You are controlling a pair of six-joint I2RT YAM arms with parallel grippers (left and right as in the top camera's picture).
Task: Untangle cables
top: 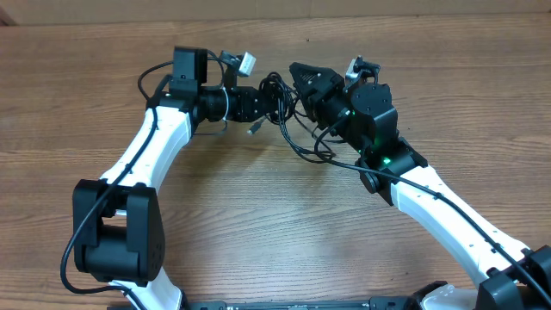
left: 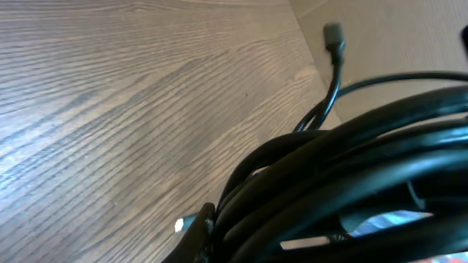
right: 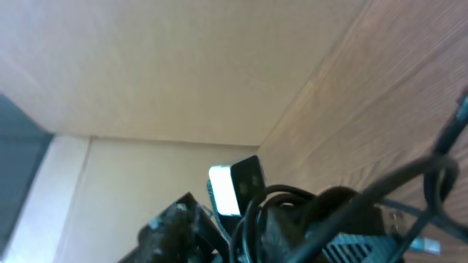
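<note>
The cables (top: 310, 148) are a knot of thin black cords hanging between my two grippers above the wooden table (top: 258, 232). One loop droops to the table and a small plug end (top: 255, 129) dangles below. My left gripper (top: 265, 102) points right and is shut on the bunched cables (left: 351, 168), which fill the lower right of the left wrist view; a free plug (left: 333, 34) sticks up behind. My right gripper (top: 294, 76) points left at the knot. Its jaws are narrowed, with cable strands (right: 252, 213) looped between them and a gap showing beside one finger (right: 175, 228).
A cardboard wall (top: 258, 10) runs along the table's far edge just behind both grippers. The left arm (top: 146, 146) and right arm (top: 448, 215) slant in from the near corners. The left wrist's white camera block (right: 223, 188) sits close to the right gripper.
</note>
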